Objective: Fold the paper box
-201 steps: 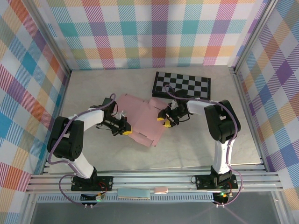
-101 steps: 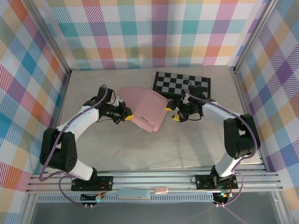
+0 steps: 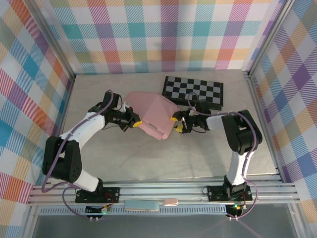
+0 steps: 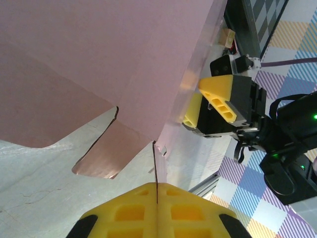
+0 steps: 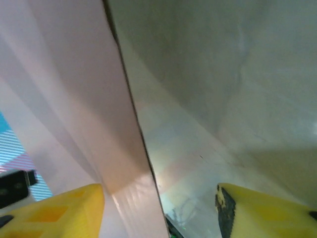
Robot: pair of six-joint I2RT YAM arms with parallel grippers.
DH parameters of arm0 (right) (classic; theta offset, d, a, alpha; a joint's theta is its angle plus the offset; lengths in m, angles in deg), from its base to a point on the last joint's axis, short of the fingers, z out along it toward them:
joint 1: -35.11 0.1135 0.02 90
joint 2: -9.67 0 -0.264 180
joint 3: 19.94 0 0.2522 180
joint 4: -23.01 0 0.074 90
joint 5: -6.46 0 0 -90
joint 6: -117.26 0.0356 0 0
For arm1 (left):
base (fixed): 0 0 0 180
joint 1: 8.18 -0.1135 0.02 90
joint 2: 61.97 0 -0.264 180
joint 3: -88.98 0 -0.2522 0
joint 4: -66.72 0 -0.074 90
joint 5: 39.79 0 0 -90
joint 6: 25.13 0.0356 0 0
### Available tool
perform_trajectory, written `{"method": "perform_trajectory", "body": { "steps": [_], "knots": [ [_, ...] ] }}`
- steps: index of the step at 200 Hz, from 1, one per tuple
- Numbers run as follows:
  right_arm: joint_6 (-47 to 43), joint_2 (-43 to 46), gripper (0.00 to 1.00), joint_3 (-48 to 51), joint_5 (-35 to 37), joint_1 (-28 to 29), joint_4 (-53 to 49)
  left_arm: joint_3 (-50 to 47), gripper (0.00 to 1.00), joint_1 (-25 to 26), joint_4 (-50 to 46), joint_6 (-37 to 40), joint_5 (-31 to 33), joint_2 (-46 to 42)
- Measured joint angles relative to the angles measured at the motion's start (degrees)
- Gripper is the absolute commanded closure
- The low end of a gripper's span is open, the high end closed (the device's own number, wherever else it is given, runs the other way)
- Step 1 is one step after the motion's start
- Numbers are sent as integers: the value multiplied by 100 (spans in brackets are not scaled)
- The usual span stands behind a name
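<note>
Paper box [image 3: 156, 115] in left pincer [image 3: 135, 122].

Open room lies on the near bench [image 3: 163, 158] and its far left corner. The paper box [image 3: 156, 113] stands raised in the middle. The checkered board [image 3: 193, 90] takes the back right.

1. The box [image 3: 154, 113] lies in the middle of the table [image 3: 148, 158], partly raised off it.
2. The checkerboard [image 3: 194, 90] lies behind and to the right, just beside the box's far corner.
3. The left gripper [image 3: 134, 122] is at the box's left edge, and the right gripper [image 3: 177, 125] is at its right edge.
4. A box edge runs between each gripper's fingers.
</note>
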Motion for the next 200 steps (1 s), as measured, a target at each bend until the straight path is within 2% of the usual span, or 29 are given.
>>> {"method": "perform_trajectory", "body": {
  "steps": [11, 26, 55, 62, 68, 74, 99, 118, 146, 161, 184, 200],
  "knots": [
    [184, -96, 53, 13, 22, 15, 334, 0, 100, 0, 0, 0, 0, -2],
    [334, -149, 66, 66, 74, 74, 658, 0, 100, 0, -2, 0, 2, -2],
    [470, -111, 100, 157, 280, 87, 857, 7, 98, -2, -4, -2, 52, -15],
    [498, -87, 100, 160, 323, 79, 892, 20, 88, -2, -17, -2, 68, -15],
    [533, -50, 100, 157, 369, 79, 907, 33, 74, -2, -28, -11, 96, -15],
    [573, 9, 100, 160, 411, 85, 909, 59, 64, -2, -57, 11, 142, -15],
    [693, 411, 100, 157, 702, 223, 754, 326, 49, 0, -442, 118, 560, -87],
    [852, 927, 100, 125, 1104, 433, 389, 706, 42, 4, -960, 210, 1309, -365],
    [1123, 1687, 100, -221, 1941, 911, -398, 1377, 39, 22, -1777, 170, 2942, -1180],
    [1270, 2031, 100, -466, 2446, 1172, -807, 1661, 39, 22, -2031, 153, 3620, -1541],
    [1325, 2380, 100, -1108, 3233, 1471, -1766, 2055, 39, 22, -2293, 155, 4277, -1674],
    [1325, 2568, 100, -1738, 3897, 1530, -2653, 2218, 40, 22, -2343, 162, 4481, -1545]
  ]
}}
